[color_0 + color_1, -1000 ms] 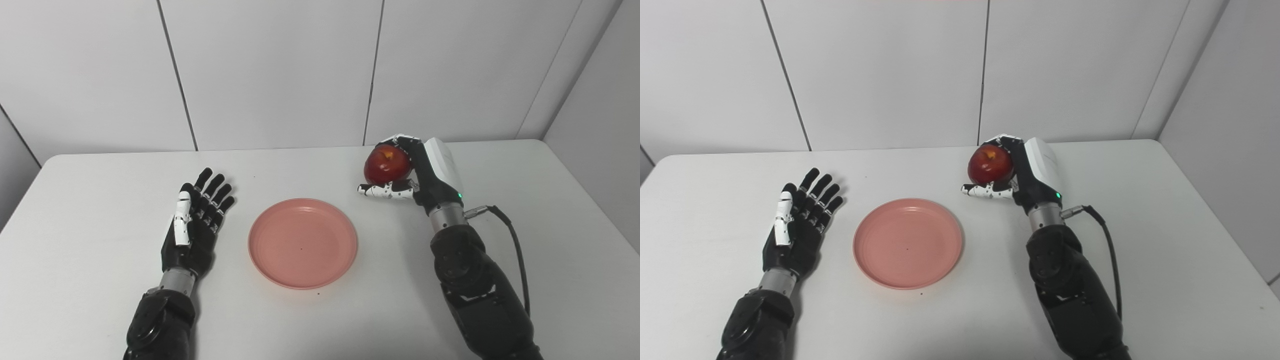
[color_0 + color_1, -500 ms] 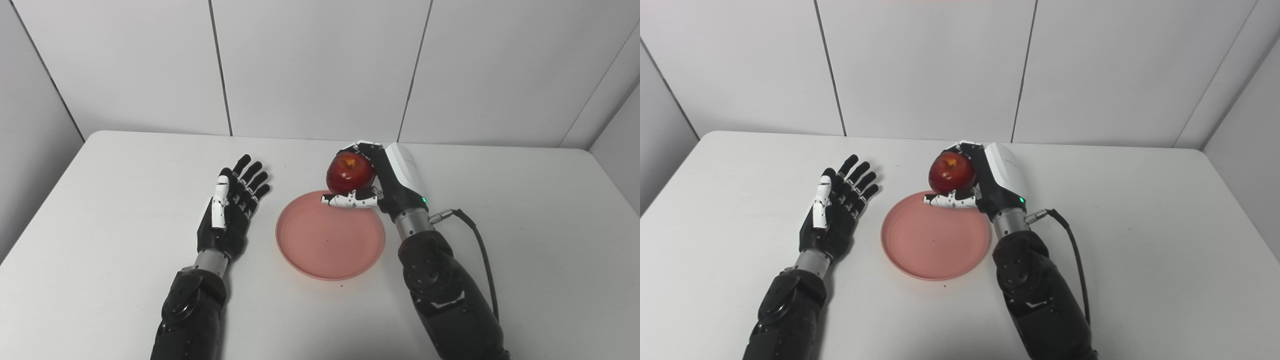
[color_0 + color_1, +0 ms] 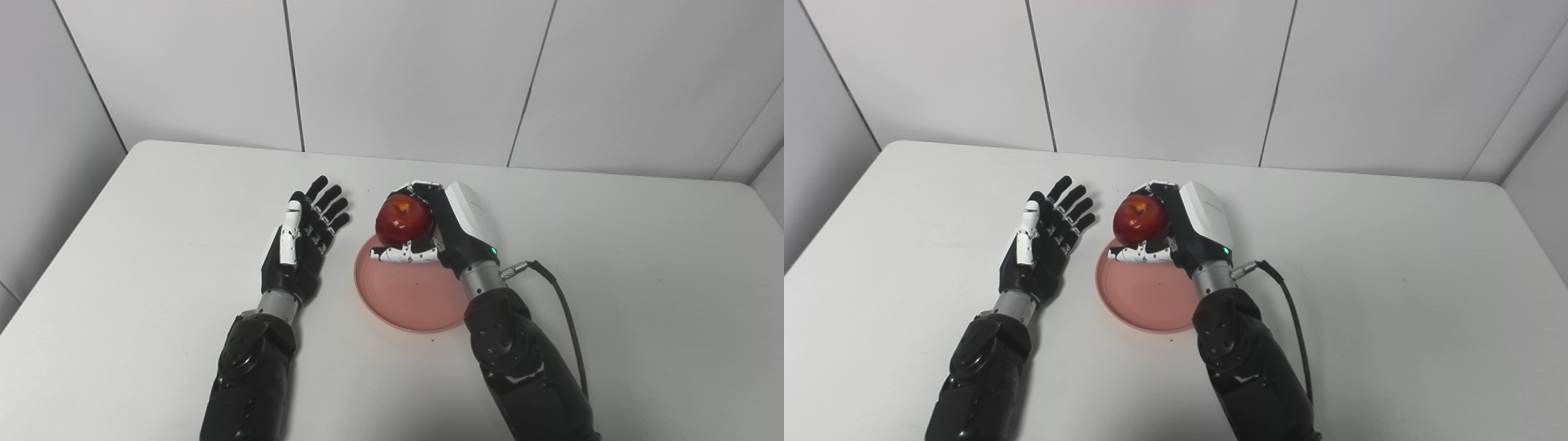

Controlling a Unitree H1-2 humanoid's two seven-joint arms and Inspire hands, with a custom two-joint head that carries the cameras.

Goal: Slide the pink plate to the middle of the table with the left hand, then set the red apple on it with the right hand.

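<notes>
A: Since the right hand [image 3: 442,231] has its fingers and thumb closed around the red apple [image 3: 404,221], what is the good way to finish?

B: I think it should lower the fruit slowly toward the middle of the pink plate [image 3: 411,293], then open only when the apple touches, so it does not roll. Now the apple is above the plate's upper edge, near the centre of the frame.

A: And the left hand [image 3: 301,248]?

B: It holds nothing, fingers spread, just left of the plate.

A: How is the apple turned?

B: Its stem hollow points up and a little toward the camera, so its axis is almost upright.
</notes>
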